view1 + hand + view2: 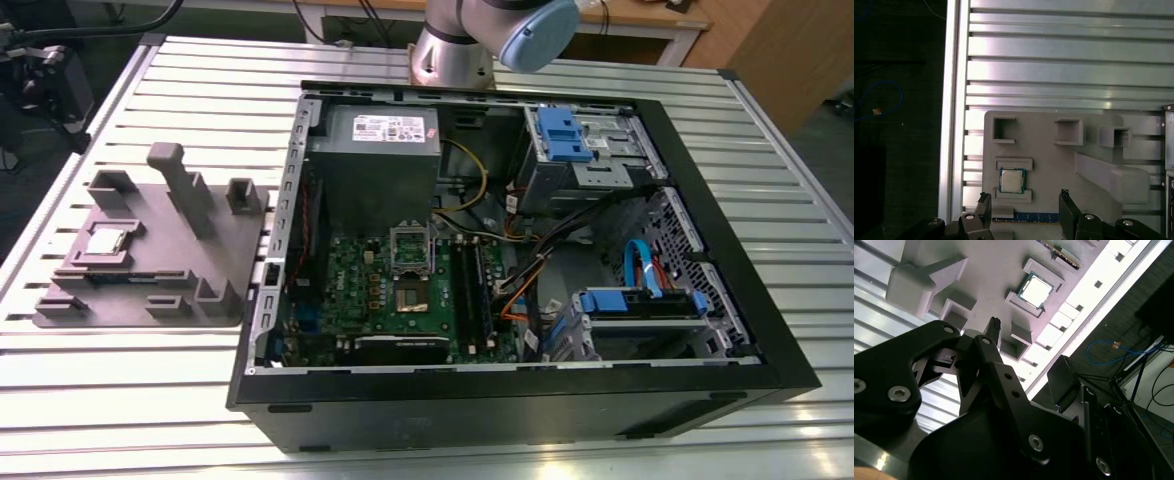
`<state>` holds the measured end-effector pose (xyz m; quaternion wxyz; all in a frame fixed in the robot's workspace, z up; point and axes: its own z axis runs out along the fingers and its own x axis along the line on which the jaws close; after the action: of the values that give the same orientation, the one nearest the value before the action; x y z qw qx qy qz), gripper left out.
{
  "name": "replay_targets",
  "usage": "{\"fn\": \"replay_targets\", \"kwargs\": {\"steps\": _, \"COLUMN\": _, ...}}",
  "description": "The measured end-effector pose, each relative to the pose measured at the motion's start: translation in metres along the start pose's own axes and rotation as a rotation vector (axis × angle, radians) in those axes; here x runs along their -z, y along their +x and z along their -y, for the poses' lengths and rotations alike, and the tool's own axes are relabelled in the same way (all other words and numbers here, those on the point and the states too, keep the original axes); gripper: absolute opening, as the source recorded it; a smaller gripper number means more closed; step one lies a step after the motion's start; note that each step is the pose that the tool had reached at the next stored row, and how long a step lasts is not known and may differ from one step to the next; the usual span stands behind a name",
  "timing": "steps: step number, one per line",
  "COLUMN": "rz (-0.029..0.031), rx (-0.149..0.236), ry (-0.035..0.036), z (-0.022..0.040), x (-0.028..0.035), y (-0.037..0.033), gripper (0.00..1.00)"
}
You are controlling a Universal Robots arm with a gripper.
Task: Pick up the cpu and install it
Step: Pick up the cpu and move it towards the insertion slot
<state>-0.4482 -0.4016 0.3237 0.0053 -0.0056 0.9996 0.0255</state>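
On the exterior view's left, a flat grey plastic fixture tray [134,315] with raised blocks lay on the ribbed silver aluminium table [160,380]. The cpu [107,241], a small flat square chip with a silvery metal top and blue-green edge, sat in a shallow framed recess of that tray, level and untouched. Just beside the tray, toward the exterior view's right, stood the open black metal computer case [534,400]. Inside it lay the green motherboard [354,280] with its dark square metal-framed socket [408,293], well apart from the tray. Beyond the case rose the silver and pale-blue robot arm [461,50].

In the first wrist view, the black two-fingered gripper [1025,207] hung over the tray edge, apart from the chip and holding nothing. Its fingers [985,212] were spread wide, wider than the chip itself. The cpu [1012,180] lay ahead of the fingertips and inside the span between them, though nearer one finger than the other. Being square, it had no long axis. Its edges ran true to the tray's blocks, and one pair of edges lay parallel to the line joining the two fingertips. The grasp probably turned on centring that gap over the chip, since the alignment looked right but the offset to one side did not. The second wrist view showed the same chip [1036,290] beyond the finger ends, bare on all sides within its recess.
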Motion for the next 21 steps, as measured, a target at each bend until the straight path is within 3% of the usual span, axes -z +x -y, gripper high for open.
{"fn": "replay_targets", "kwargs": {"steps": 21, "rz": 0.0, "rx": 0.0, "ry": 0.0, "z": 0.0007, "x": -0.0036, "y": 0.0001, "gripper": 0.65}}
